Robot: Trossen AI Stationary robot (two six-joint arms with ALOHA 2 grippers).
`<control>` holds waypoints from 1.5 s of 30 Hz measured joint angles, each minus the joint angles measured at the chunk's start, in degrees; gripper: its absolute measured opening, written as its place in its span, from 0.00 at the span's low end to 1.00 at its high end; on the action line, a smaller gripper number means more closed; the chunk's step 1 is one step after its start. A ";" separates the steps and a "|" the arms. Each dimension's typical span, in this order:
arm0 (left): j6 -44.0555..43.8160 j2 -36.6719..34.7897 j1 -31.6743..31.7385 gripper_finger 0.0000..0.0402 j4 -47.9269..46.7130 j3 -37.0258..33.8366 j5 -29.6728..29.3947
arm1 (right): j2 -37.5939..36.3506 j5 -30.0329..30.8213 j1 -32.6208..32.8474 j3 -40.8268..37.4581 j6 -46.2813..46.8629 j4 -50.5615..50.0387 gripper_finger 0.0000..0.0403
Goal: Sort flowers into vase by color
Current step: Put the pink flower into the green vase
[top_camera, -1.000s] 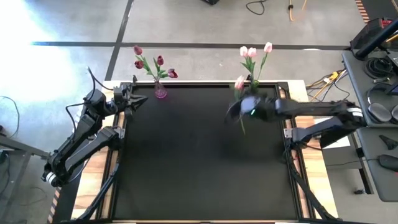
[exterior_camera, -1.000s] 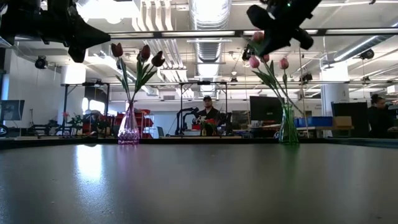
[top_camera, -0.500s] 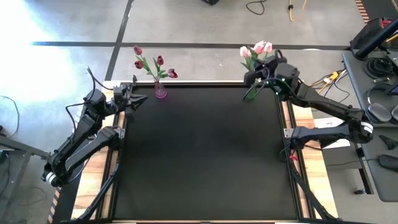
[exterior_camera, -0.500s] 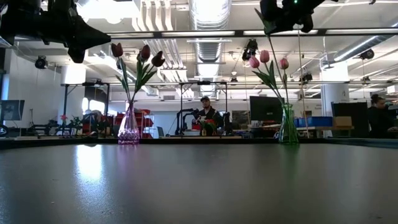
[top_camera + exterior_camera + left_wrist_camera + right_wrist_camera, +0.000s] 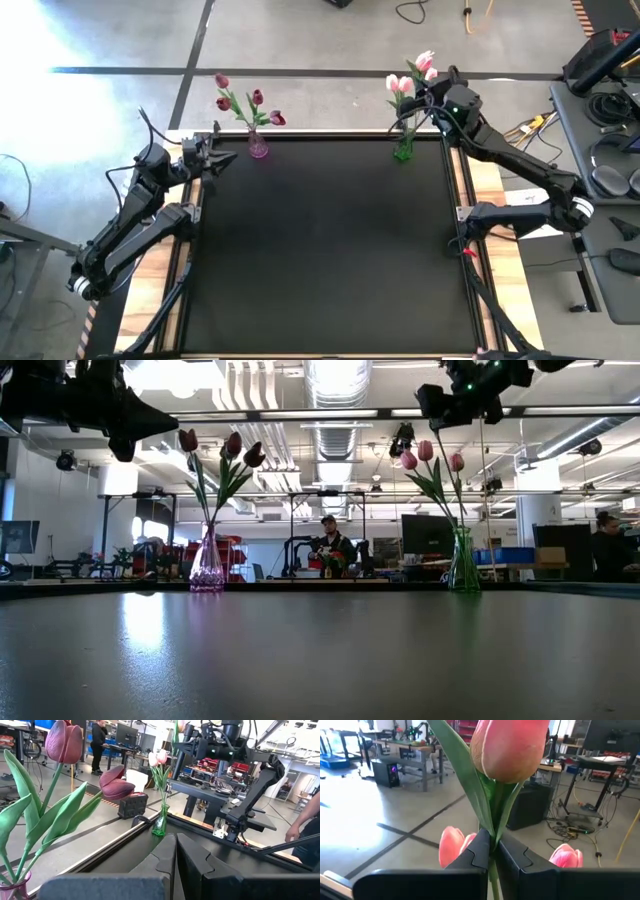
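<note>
Left gripper (image 5: 225, 158) is idling at the table's far left corner, fingers (image 5: 165, 862) pressed together, empty, just beside the purple vase (image 5: 258, 148) holding the magenta tulips (image 5: 250, 104). Green vase (image 5: 402, 152) is standing at the far right edge with pale pink tulips (image 5: 400, 85) in it. Right gripper (image 5: 432, 92) is hovering above that vase, clamping a pink tulip (image 5: 509, 747) by its stem.
</note>
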 joint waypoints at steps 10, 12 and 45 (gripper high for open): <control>0.02 0.04 0.00 0.00 -0.08 0.00 -1.46 | 2.33 -0.60 -1.10 -2.88 1.36 5.10 0.03; 0.02 0.04 0.00 0.00 -0.13 0.00 -1.49 | 2.07 -0.50 -1.10 -4.36 1.53 6.22 0.03; 0.01 0.13 0.00 0.00 -0.93 0.00 -1.62 | -2.63 4.02 -1.08 -21.19 7.15 13.46 0.03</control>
